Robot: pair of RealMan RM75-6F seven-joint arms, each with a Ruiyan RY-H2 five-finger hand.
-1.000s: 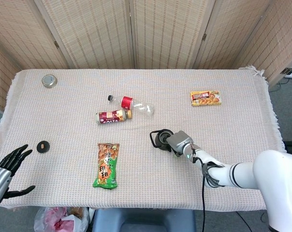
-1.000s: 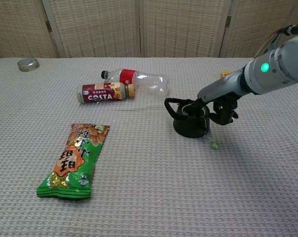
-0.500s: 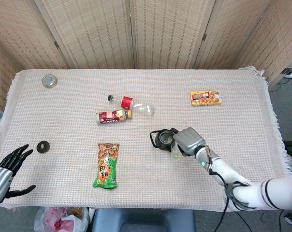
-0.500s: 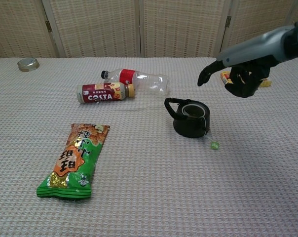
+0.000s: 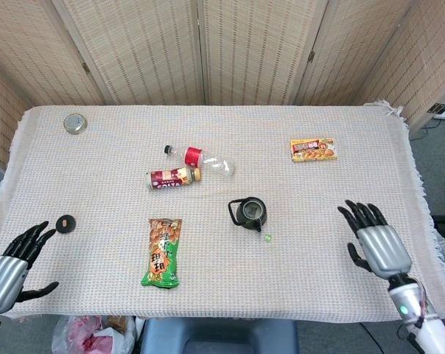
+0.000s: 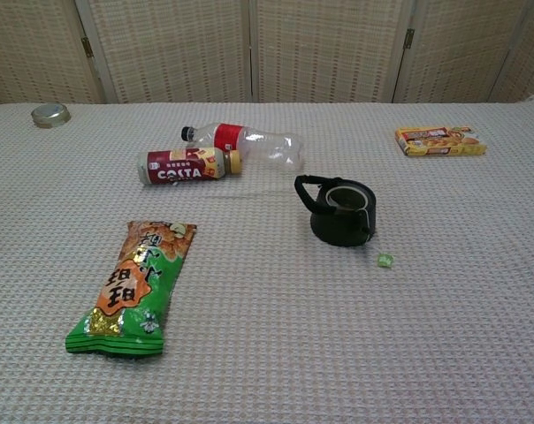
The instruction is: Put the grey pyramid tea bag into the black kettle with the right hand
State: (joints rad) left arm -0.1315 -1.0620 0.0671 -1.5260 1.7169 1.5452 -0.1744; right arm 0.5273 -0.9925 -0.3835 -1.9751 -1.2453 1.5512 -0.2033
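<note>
The tea bag itself cannot be made out; judging by the small green tag [image 6: 385,261] lying on the cloth just right of the kettle [image 6: 341,212], with a thin string seeming to run up to the rim, the bag is probably already inside, though the kettle's dark interior hides it. The kettle stands upright slightly right of centre in the chest view, lid off, its handle pointing toward the upper left. In the head view the right hand [image 5: 376,242] sits at the lower right, fingers spread and holding nothing, well apart from the kettle, which lies to its left and slightly up the frame. The left hand [image 5: 15,263] rests at the lower left edge, also spread and empty, and is farther from the kettle than the right. If any move remains, it would be the right hand drawing back further to the right, away from the kettle. Beyond the kettle, toward the upper left, lie two bottles [image 6: 216,152] on their sides; a green snack bag [image 6: 134,287] lies at lower left, a yellow packet [image 6: 440,140] at upper right.
</note>
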